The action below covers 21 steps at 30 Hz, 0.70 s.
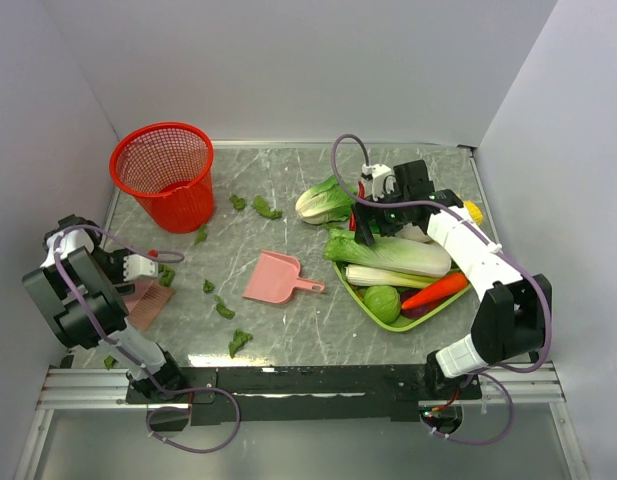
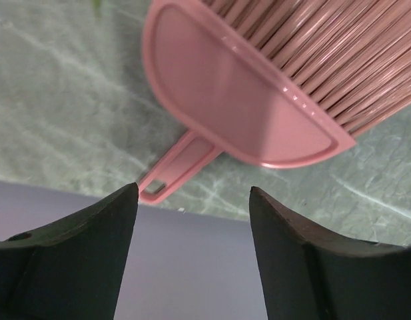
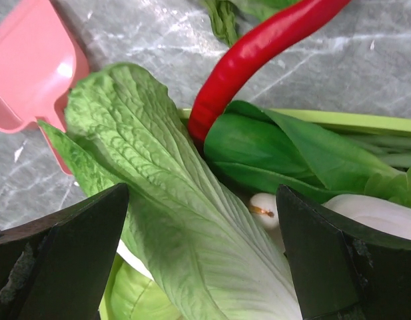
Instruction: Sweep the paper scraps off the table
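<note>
Robot lab test cell, not a home or kitchen. Plain white panels (image 1: 318, 60) box in the marble-patterned surface (image 1: 288, 190) on three sides. A metal rail (image 1: 308, 385) at the near edge carries the left arm (image 1: 88, 310) and right arm (image 1: 488, 270), with purple cables (image 1: 335, 152) running loose. Staged props: toy vegetables (image 1: 388, 252) in a lime tray (image 1: 353, 292), a red mesh basket (image 1: 166, 172), a pink dustpan (image 1: 276, 277).

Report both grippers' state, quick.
Left gripper: open, holding nothing; the pink bristled plastic brush lies beyond its fingertips.
Right gripper: open, empty, over a pale green leafy cabbage.
</note>
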Each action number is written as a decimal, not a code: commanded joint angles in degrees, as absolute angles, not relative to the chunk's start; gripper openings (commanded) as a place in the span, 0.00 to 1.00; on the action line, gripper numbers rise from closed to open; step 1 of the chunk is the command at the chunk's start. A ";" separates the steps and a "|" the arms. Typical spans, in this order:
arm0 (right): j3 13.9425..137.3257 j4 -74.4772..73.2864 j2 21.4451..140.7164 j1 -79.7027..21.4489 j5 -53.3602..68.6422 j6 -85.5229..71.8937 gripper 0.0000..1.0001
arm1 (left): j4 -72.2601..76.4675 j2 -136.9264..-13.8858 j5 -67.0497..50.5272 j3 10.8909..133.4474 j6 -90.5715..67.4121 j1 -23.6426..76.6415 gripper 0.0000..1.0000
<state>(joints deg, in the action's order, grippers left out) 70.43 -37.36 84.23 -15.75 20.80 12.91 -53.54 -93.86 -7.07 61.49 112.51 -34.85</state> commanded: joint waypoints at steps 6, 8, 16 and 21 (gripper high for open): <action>69.70 -36.74 80.33 -16.35 18.90 15.56 1.00 | -50.18 -96.94 -4.83 60.29 127.97 -35.25 0.65; 69.61 -36.91 80.42 -16.43 19.25 15.56 1.00 | -50.45 -97.47 -4.75 60.64 127.71 -35.24 0.64; 69.87 -36.65 81.30 -16.87 18.90 15.73 1.00 | -49.13 -96.50 -4.83 58.45 129.82 -34.81 0.61; 71.19 -36.65 82.18 -17.49 18.54 16.17 1.00 | -48.34 -96.24 -5.27 57.22 129.46 -33.49 0.59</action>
